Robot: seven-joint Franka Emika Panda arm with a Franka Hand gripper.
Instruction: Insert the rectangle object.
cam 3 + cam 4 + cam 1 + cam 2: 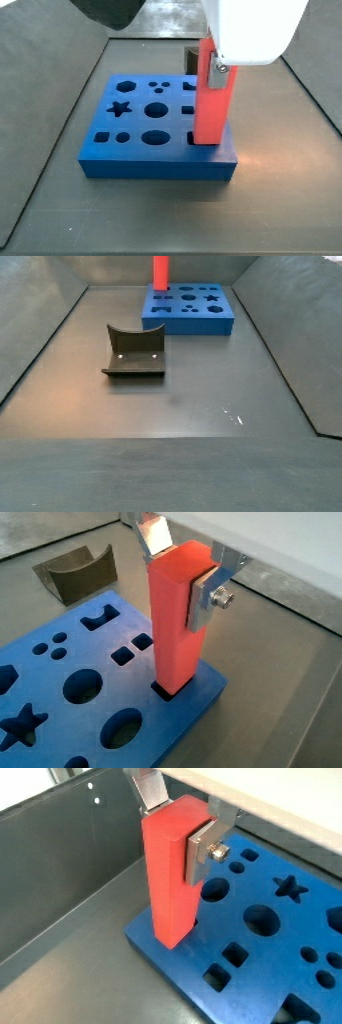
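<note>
The rectangle object (179, 622), a long red bar, stands upright in my gripper (187, 574), whose silver fingers are shut on its upper end. It shows in both wrist views (174, 873) and in both side views (214, 100) (159, 270). Its lower end is just over a rectangular hole at the corner of the blue block (80, 707), which has several shaped holes (274, 938) (154, 130) (194, 308). In a wrist view my gripper (185, 828) grips the bar the same way. In a side view the gripper (211, 65) is partly hidden by its white body.
A dark grey curved block (134, 353) stands on the floor away from the blue block, and shows in a wrist view (76, 572). Grey bin walls (54, 858) rise around the floor.
</note>
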